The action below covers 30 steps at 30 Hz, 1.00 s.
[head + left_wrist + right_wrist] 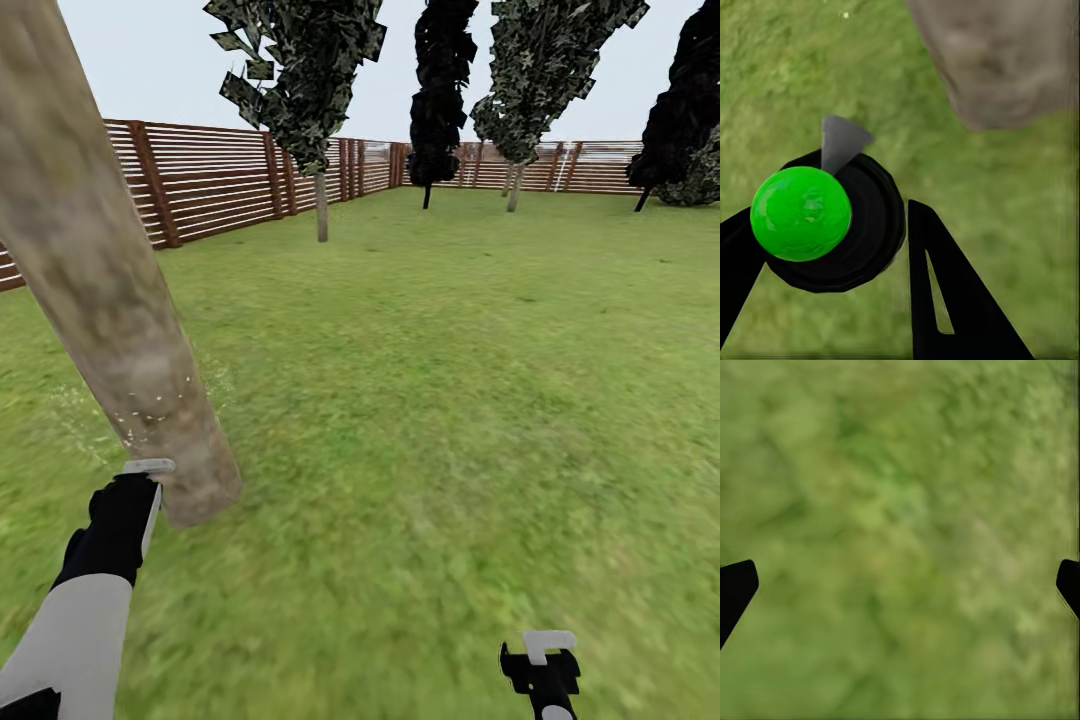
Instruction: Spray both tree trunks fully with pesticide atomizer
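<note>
The atomizer [825, 221] sits between the two black fingers of the left gripper [832, 247]. The fingers are closed on it, one on each side. In the left wrist view it has a bright green round top on a black body, and a grey nozzle pointing out toward the trunk [1009, 60]. In the head view a grey bit of the left gripper [125, 515] sticks out, right next to the base of the trunk [110, 300].

The trunk is thick, grey-brown and leans across the left of the head view. Small white dots speckle its lower part, just above the nozzle. A few pale dots also lie on the grass [430, 380] beside it.

The right gripper [541, 665] hangs low over the grass, well apart from the trunk. In the right wrist view its two black fingertips [736, 589] stand far apart at the edges, wide open, with nothing between them but grass [900, 540].

Farther off another tree [320, 110] with a grey trunk stands near the brown fence [220, 180]. Dark trees stand behind it.
</note>
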{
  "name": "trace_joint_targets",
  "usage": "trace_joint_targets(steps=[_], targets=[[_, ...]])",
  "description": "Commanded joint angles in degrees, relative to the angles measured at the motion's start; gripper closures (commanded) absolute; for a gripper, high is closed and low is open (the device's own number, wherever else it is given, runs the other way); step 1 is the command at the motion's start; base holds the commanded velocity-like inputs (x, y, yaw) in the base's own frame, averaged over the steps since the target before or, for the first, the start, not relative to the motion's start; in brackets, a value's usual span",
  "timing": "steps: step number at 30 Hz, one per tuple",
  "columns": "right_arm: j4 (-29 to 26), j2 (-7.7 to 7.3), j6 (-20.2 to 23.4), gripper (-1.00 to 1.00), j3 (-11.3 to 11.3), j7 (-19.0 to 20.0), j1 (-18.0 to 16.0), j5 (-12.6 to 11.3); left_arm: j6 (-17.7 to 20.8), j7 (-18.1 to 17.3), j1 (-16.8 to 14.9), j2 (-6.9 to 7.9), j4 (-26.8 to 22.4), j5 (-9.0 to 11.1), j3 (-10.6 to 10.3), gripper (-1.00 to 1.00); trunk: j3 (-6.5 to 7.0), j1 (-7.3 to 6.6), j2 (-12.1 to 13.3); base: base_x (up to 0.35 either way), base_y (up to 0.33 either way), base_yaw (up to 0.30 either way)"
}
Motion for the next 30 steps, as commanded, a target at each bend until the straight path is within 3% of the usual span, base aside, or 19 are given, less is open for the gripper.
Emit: trace_joint_targets(steps=[1, 10, 16, 21, 30], targets=[[0.1, 0.00, -0.2, -1.00, -0.5, -0.2, -0.1, 0.6, 0.2, 0.2, 0.0, 0.04, -0.1, 0.1, 0.0, 1.00, -0.05, -0.01, 0.0, 0.000, -0.274, 0.000], [0.1, 0.00, -0.2, -1.00, -0.5, -0.2, -0.1, 0.6, 0.2, 0.2, 0.0, 0.33, -0.7, 0.0, 0.0, 1.00, -0.05, -0.01, 0.0, 0.031, -0.274, 0.107], [0.1, 0.00, -0.2, -1.00, -0.5, -0.2, -0.1, 0.6, 0.2, 0.2, 0.0, 0.11, -0.8, 0.2, -0.1, 1.00, -0.05, -0.01, 0.0, 0.202, -0.219, 0.254], [0.1, 0.00, -0.2, -1.00, -0.5, -0.2, -0.1, 0.6, 0.2, 0.2, 0.0, -0.21, -0.9, 0.2, -0.4, 1.00, -0.05, -0.01, 0.0, 0.197, -0.204, 0.023], [0.1, 0.00, -0.2, -1.00, -0.5, -0.2, -0.1, 0.6, 0.2, 0.2, 0.0, -0.33, -0.9, 0.2, -0.7, 1.00, -0.05, -0.01, 0.0, -0.032, -0.271, 0.185]])
